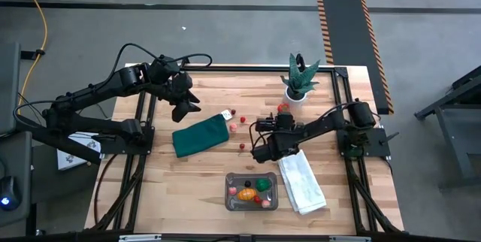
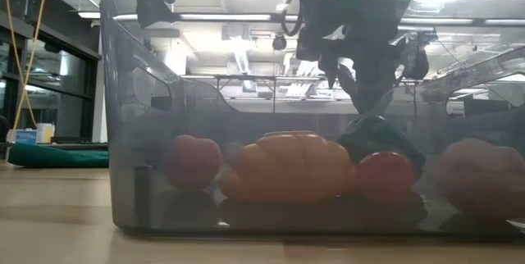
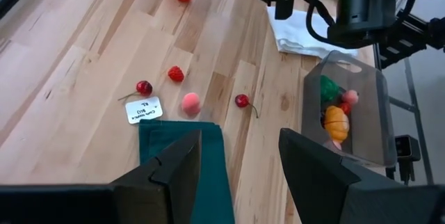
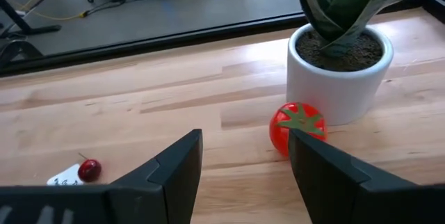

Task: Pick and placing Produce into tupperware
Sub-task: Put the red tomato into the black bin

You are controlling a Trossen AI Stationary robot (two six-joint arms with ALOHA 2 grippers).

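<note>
Tupperware [image 1: 252, 192] sat on the counter [image 1: 188, 182] near its front edge, well short of both sets of fingers, and the low view showed, through its clear wall, an orange piece [image 2: 287, 168] between two red pieces inside. Past the left fingers [image 3: 240, 161], spread wide and empty over the dark green cloth [image 3: 177, 165], lay two cherries, a strawberry [image 3: 176, 74] and a pink fruit [image 3: 190, 102]. Right fingers [image 4: 245, 156], also wide and empty, pointed at a tomato [image 4: 297, 127] touching the white plant pot [image 4: 338, 78].
</note>
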